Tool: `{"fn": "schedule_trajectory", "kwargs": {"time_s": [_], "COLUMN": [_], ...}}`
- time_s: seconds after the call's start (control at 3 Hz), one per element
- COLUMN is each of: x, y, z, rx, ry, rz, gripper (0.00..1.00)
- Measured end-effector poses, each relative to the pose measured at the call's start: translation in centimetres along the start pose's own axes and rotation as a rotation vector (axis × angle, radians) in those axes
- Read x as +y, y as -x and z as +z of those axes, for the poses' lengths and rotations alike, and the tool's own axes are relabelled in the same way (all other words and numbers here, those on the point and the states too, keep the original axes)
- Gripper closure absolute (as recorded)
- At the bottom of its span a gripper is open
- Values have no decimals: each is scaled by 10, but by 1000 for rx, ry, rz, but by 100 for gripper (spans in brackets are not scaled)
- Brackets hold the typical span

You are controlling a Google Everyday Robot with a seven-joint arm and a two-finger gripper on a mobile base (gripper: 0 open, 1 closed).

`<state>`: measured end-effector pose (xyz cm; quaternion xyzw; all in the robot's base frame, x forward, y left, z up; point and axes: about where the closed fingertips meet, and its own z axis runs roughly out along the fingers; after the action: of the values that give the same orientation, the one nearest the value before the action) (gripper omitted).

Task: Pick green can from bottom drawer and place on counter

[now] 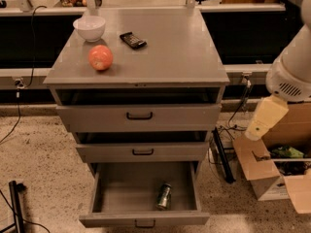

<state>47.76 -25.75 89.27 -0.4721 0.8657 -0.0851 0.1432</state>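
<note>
The green can [164, 196] lies inside the open bottom drawer [116, 193], right of centre and near its front wall. The drawer is pulled out, with its black handle [145, 223] at the front. The counter [170, 47] is the grey top of the cabinet. My gripper is in view. Only my white arm joint [291, 69] and the gripper's cream-coloured fingers [265, 118] show at the right edge, to the right of the cabinet at the height of the upper drawers, well away from the can.
On the counter stand a white bowl [89, 27], a reddish apple [100, 57] and a small dark bar [132, 40]. The two upper drawers [140, 115] are slightly open. An open cardboard box [272, 169] and cables lie on the floor at the right.
</note>
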Motion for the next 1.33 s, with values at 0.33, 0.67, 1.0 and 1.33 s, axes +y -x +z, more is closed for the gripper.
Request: {"fn": "schedule_trajectory", "kwargs": {"time_s": [0.33, 0.67, 1.0, 1.33], "x": [-1, -1, 3, 32], "y": [-4, -4, 0, 11], "z": [9, 9, 26, 78], "rx": [16, 15, 35, 53], "ry": [-9, -9, 113, 336], "rz": [112, 117, 130, 242], "gripper": [0, 0, 0, 0]}}
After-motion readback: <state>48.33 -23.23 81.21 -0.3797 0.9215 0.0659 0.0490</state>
